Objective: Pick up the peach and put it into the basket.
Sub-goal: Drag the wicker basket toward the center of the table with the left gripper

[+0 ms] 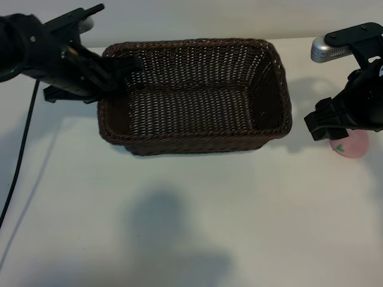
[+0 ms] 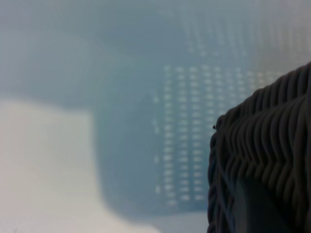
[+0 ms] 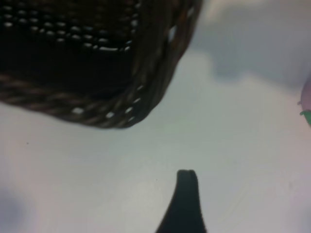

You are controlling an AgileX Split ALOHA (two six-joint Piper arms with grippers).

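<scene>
The peach (image 1: 352,145) sits on the table (image 1: 191,227) just right of the basket (image 1: 197,95). The right gripper (image 1: 335,128) hangs over it, fingers wide apart. The left gripper (image 1: 122,69), fingers nearly together, holds the basket's left rim. The peach looks light, round and smooth, so pinch its middle.

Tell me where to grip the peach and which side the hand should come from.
Grip the peach across its round middle, probably coming from above with the fingers on opposite sides. It sits on the table just right of the basket, apart from it, so both flanks look clear. The right hand hangs open right over it, partly covering it, and seems the natural one to use.
</scene>
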